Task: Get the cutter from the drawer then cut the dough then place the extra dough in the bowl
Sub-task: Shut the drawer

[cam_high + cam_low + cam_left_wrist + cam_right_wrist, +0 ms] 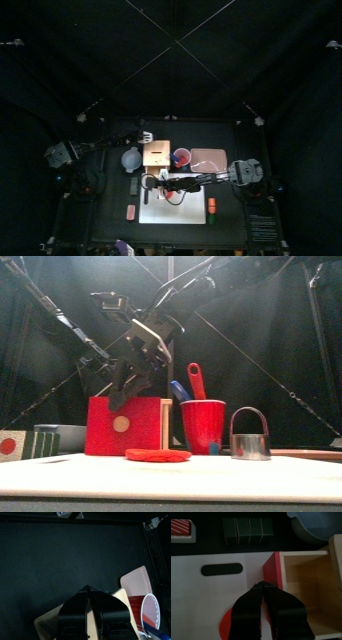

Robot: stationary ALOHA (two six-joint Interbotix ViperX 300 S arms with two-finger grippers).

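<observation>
Cutter (250, 436): we see it upright on the board (80, 471), right of the cup (203, 426).
Dough (158, 455): flat on the board.
Drawer (304, 592): pulled out.
Left gripper (87, 588): pressed together over the box (45, 619).
Right gripper (260, 585): pressed together at the drawer front.

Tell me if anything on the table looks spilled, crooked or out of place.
Nothing is spilled or damaged. Only the red-fronted drawer stands out: pulled open, apparently empty. The cutter stands upright on the white board, apart from the dough.
</observation>
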